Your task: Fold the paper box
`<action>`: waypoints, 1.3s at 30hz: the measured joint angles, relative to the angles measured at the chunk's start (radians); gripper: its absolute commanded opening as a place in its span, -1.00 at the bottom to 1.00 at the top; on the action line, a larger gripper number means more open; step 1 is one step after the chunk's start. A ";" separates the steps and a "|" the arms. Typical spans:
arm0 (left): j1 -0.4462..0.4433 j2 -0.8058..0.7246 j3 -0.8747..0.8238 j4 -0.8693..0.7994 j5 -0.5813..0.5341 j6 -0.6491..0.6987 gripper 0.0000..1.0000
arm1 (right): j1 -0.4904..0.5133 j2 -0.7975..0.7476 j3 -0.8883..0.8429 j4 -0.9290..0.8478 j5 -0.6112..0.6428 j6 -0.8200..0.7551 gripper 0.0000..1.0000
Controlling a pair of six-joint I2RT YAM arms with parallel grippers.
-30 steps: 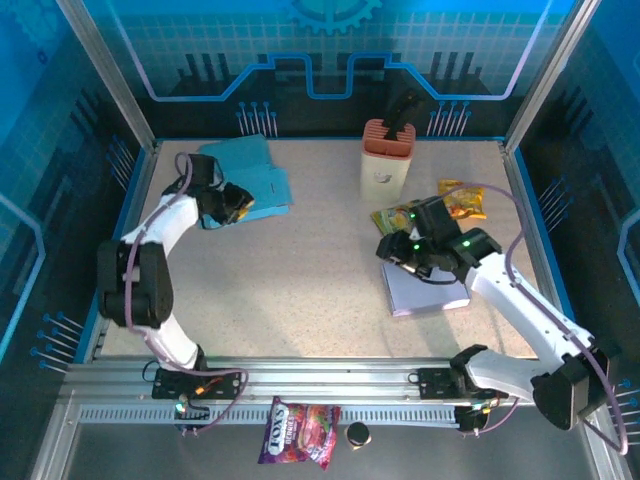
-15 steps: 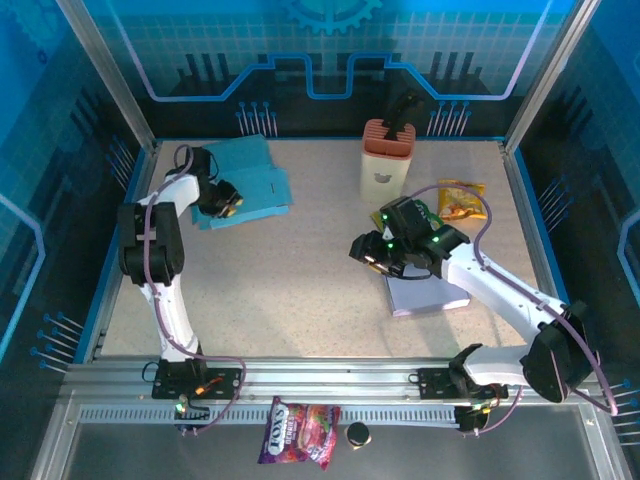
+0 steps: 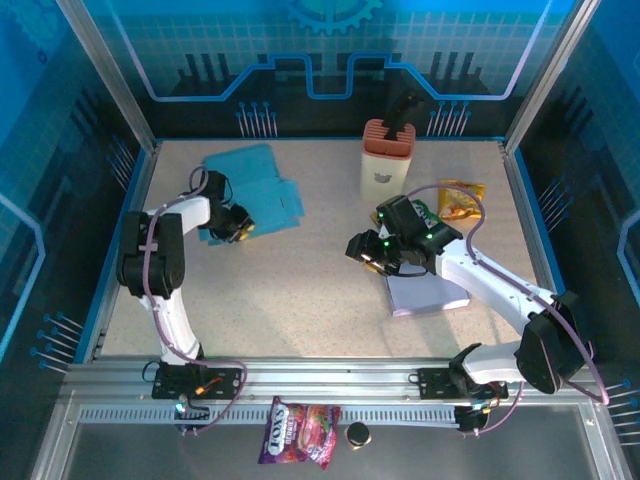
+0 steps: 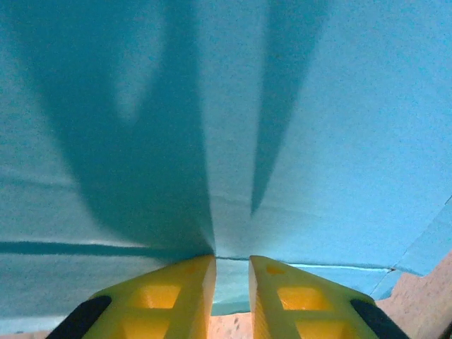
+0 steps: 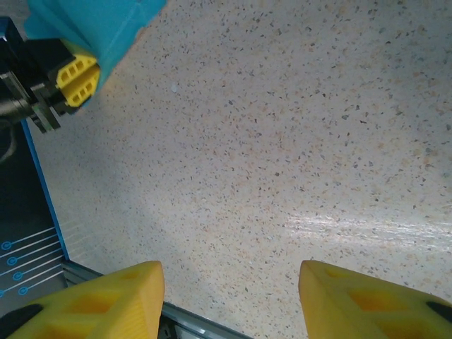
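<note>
Speckled table; blue paper box lies far left, flat, creased, unfolded. Near edge under left fingers; right fingers apart.

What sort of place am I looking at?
Probably a robot test booth: left arm and right arm bolted to a metal rail, blue panel walls, a paper box and snack packets for practice.
</note>
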 measured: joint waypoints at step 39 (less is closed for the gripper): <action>0.200 -0.550 -0.259 -0.294 0.029 0.196 -0.20 | -0.036 0.288 0.005 0.201 -0.150 -0.005 0.06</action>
